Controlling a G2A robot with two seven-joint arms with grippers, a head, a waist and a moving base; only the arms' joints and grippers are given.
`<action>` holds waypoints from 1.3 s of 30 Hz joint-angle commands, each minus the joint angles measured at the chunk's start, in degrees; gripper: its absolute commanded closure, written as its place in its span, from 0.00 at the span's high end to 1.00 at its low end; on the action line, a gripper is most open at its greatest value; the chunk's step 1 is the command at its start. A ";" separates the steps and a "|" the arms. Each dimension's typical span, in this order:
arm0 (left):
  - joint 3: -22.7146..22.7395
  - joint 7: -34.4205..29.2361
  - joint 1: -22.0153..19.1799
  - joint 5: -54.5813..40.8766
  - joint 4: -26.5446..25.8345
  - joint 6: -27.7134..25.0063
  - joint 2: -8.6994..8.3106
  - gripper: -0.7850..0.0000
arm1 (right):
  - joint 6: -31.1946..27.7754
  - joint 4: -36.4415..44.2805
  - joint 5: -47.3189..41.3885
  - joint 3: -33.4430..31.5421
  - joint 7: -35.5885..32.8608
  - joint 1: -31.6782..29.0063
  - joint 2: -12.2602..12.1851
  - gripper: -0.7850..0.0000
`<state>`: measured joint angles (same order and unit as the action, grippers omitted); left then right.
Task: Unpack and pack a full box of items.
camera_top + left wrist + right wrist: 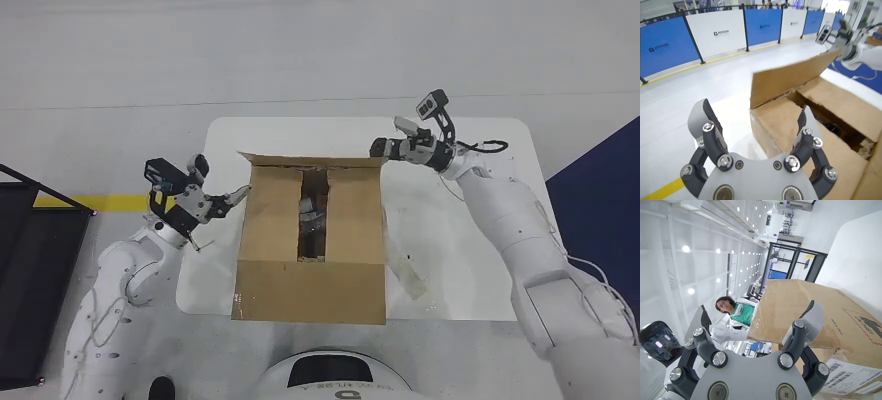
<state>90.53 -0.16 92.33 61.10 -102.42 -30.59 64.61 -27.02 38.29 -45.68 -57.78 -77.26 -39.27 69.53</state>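
Early stage: box (310,290) sits on table (470,200), far flap (791,79) up, side flaps ajar, items (312,222) inside, seemingly none out yet. My left pincer (238,194) is spread beside the box; my right pincer (380,148) is spread at the flap's corner.

our left arm (125,275) and right arm (520,235) wear smooth white shells, and we see a thin black cable (490,146) looping at the right wrist. the left hand (755,111) and right hand (758,311) match: pale grey plate (757,176), black curved links (712,140), shiny round screws (725,161), grey fingers (696,113) with black ribbed pads (711,115).
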 commanded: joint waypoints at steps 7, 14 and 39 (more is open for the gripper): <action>2.43 -3.73 -0.07 -1.55 -1.55 3.28 -0.22 1.00 | 0.77 3.18 7.86 1.34 -0.77 -0.01 -0.63 1.00; -1.32 -11.04 -3.31 0.66 0.87 3.84 -0.22 1.00 | 1.50 8.26 11.06 0.14 -1.51 -1.64 -2.28 1.00; -8.35 -15.67 -7.66 1.05 7.14 3.51 0.03 1.00 | 1.98 14.44 11.56 -2.85 -1.97 -4.33 -4.23 1.00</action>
<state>82.45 -15.87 84.70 62.15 -95.58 -27.11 64.62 -25.05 52.73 -34.12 -60.63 -79.24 -43.59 65.30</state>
